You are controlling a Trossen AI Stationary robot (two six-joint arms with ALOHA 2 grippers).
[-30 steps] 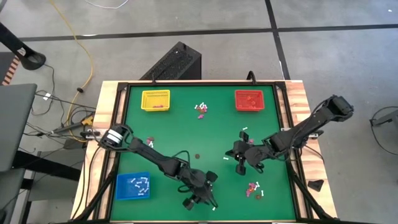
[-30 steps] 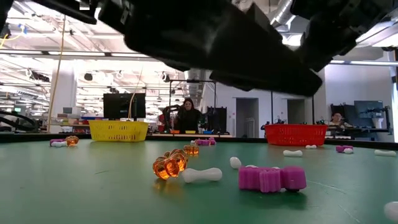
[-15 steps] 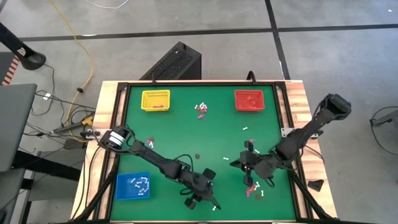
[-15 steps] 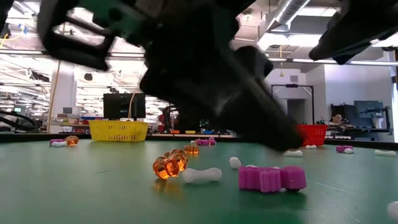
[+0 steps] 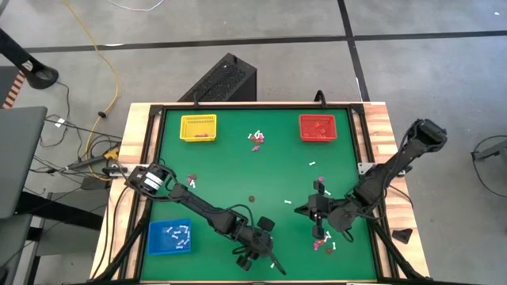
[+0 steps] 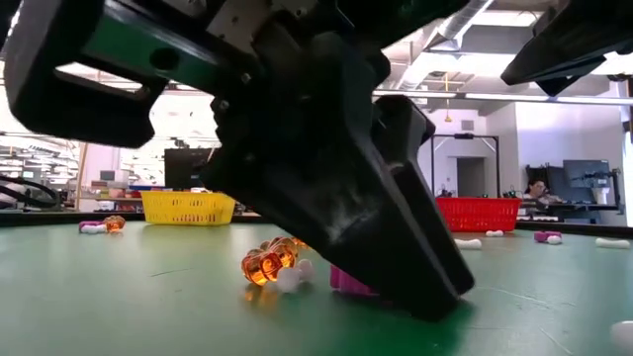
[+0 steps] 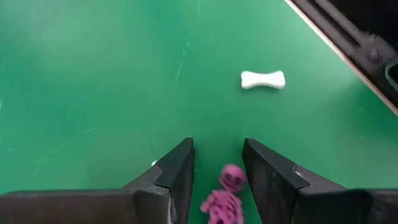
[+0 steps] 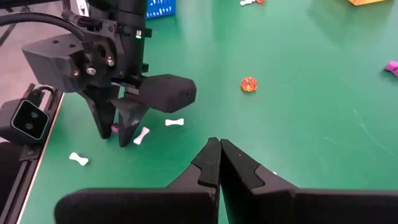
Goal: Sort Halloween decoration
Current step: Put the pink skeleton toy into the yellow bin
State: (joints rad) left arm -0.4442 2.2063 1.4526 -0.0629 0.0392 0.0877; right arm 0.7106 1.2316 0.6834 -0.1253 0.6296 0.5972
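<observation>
While the left gripper (image 7: 217, 171) stands open with a purple skeleton (image 7: 225, 198) between its jaws, the right gripper (image 8: 219, 163) hangs closed, holding nothing.

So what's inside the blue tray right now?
The blue tray holds several small white bone pieces. No purple or orange ones show from above; anything lying beneath the pieces is covered.

Robotics lab, ceiling ducts (image 6: 465, 15), monitors (image 6: 193, 166)

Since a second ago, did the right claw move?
Yes. The right gripper slid away from the red tray, toward the table's near edge.
</observation>
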